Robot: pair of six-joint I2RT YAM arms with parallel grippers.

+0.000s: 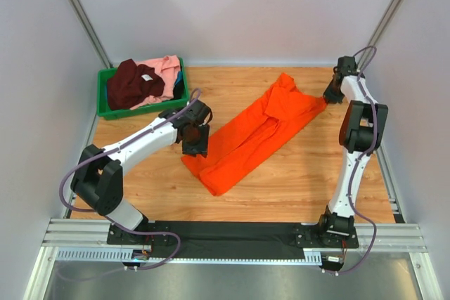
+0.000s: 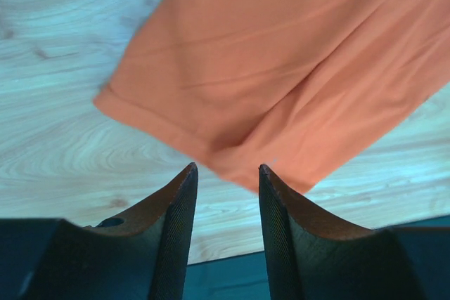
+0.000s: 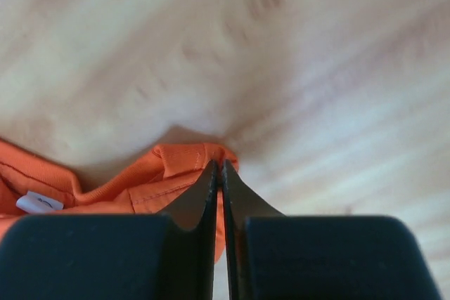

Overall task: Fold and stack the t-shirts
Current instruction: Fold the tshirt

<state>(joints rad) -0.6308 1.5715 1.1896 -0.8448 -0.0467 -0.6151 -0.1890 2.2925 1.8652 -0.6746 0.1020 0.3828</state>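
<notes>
folding is in hand: the orange t-shirt (image 1: 256, 131) lies as a long strip slantwise on the table (image 1: 295, 180). my right gripper (image 3: 219, 166) pinches its collar end; my left gripper (image 2: 226, 173) hovers over the hem, jaws apart, empty. next, i reckon, left must drop and nip that hem.

Top cam: fixed high at near side, looks down and fwd over whole table (image 1: 295, 180). L wrist cam: near, faces down on orange t-shirt (image 2: 281, 68). R wrist cam: v. near, at shirt's edge. All 3 share this shirt.
</notes>
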